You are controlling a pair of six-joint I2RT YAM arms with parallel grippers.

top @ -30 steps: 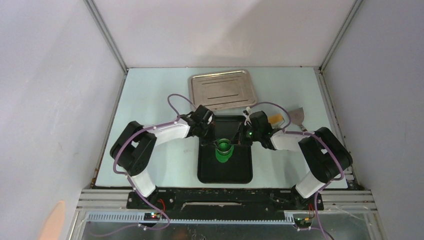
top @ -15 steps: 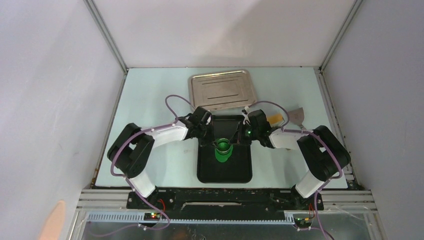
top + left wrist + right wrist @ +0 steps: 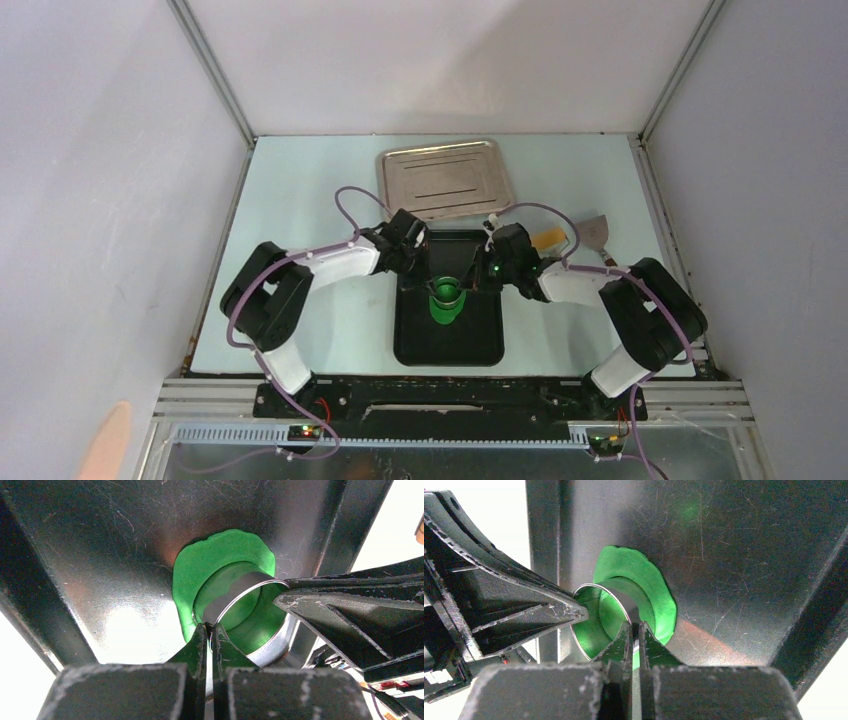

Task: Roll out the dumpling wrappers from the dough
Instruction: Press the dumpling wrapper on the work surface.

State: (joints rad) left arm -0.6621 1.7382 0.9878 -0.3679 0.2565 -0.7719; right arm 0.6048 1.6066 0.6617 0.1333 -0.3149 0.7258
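Note:
The dough [image 3: 447, 312] is a flattened bright green oval lying in the black tray [image 3: 450, 348]. A shiny metal ring cutter [image 3: 448, 292] stands on it, with green showing inside the ring [image 3: 235, 587]. My left gripper [image 3: 210, 627] is shut on the ring's thin rim from the left, and the dough [image 3: 200, 565] spreads out beyond it. My right gripper [image 3: 635, 625] is shut on the opposite rim of the ring [image 3: 624, 597], with the dough [image 3: 659, 595] around it. From above, the left gripper [image 3: 428, 283] and right gripper [image 3: 472, 283] meet over the ring. No separate dumpling wrappers are in view.
A silver metal tray [image 3: 445, 180] lies behind the black tray. A scraper [image 3: 600, 235] and a small tan object [image 3: 552, 237] lie at the right rear. The black tray's raised walls [image 3: 541, 540] stand close around both grippers.
Both arms have stayed in place. The ring cutter and dough stay in the same place, and both grips are unchanged.

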